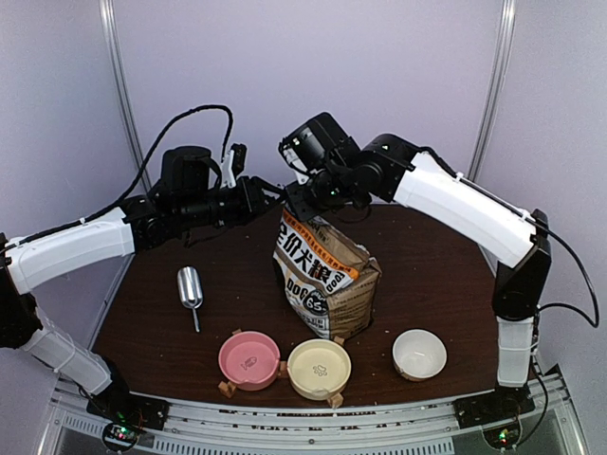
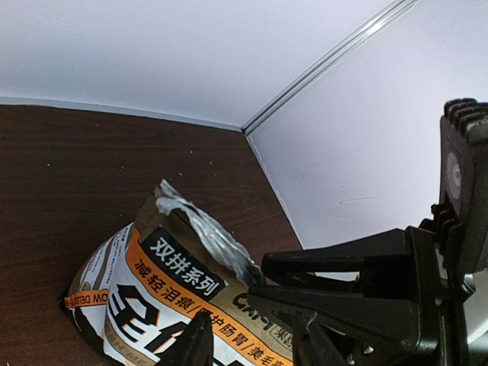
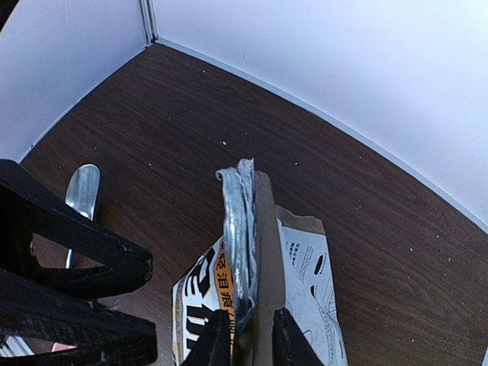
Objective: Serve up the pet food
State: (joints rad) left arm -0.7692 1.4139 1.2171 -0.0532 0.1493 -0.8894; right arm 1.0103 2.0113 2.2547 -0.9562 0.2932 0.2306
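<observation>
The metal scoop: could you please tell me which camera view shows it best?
The top external view: the metal scoop lies whole on the table, left of the bag. The right wrist view catches only part of it, near its left edge. The left wrist view misses it.

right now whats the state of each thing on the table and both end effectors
pet food bag, upright, top seam pressed shut
metal scoop, lying flat, empty
pink bowl, empty
yellow bowl, empty
white bowl, empty
right end effector, part open around the bag's top seam
left end effector, at the bag's top, grip unclear
</observation>
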